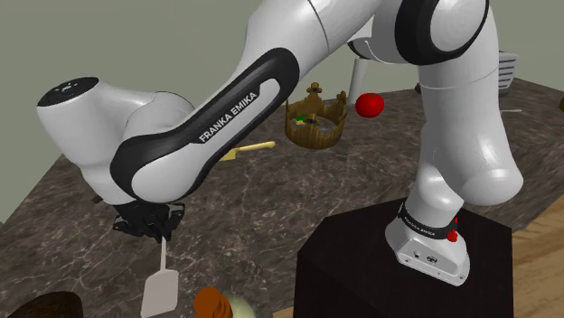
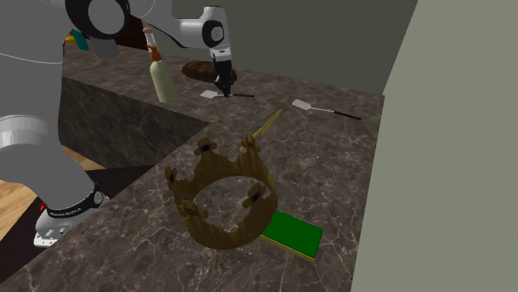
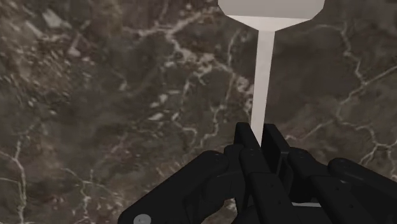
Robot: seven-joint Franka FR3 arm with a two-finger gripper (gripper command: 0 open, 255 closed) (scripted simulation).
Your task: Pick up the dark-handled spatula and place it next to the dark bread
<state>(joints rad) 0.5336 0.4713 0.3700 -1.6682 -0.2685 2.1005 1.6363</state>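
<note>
The black end effector (image 3: 261, 132) is clamped on the thin pale shaft of the spatula (image 3: 263, 76), near the dark bread (image 2: 199, 69). So narrow a hold may let it swivel or slip.

The countertop (image 3: 95, 95) looks like dark brown stone, polished smooth and veined in pale grey. The spatula (image 3: 262, 70) has a plain, matt, pale grey blade and neck. The crown (image 2: 222, 195) looks wooden, brown and streaked. The arm (image 1: 461, 135) wears glossy white shells; its gripper (image 3: 261, 132) is matt black. The stand (image 1: 361, 262) is dull and dark.
</note>
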